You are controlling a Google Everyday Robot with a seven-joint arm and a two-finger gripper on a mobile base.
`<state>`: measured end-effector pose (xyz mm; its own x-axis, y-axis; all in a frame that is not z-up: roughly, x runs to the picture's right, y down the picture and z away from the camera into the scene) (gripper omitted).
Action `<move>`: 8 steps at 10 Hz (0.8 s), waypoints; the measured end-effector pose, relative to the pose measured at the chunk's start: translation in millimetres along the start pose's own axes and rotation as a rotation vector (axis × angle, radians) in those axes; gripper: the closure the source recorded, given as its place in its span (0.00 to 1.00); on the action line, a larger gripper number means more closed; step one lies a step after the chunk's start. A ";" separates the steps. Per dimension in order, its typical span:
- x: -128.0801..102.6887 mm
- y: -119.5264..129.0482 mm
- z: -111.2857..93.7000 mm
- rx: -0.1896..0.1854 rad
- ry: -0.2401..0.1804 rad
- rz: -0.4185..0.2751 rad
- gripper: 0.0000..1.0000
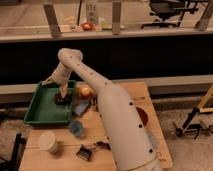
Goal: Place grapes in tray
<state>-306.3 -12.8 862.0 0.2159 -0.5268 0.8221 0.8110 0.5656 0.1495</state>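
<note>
While the white arm's gripper [60, 93] hangs low over the right end of the shallow green plastic tray [39, 114], left of centre, the dark purple grape cluster [61, 99] lies at its tip, inside the rim. Whether it clasps the cluster, I cannot tell. This looks like the release step; next comes letting go and lifting clear. One tray, one cluster, one round yellow-orange fruit [85, 91], one small blue cup [76, 128].

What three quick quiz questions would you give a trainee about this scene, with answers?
1. True or false: the gripper is low over the right end of the green tray.
2. Where are the grapes? A: at the tray's right end, under the gripper. B: on the floor. C: on the far ledge.
3. Fill in: the round fruit just right of the tray is ___ in colour.
Key: 1 true; 2 A; 3 orange.
</note>
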 end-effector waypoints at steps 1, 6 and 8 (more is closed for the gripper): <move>-1.0 0.4 0.4 -0.004 0.001 0.001 0.20; -2.2 1.5 -0.1 -0.010 0.001 0.006 0.20; -2.3 1.7 -0.3 -0.011 0.002 0.006 0.20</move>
<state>-305.2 -10.8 860.2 0.2219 -0.5247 0.8219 0.8154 0.5620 0.1386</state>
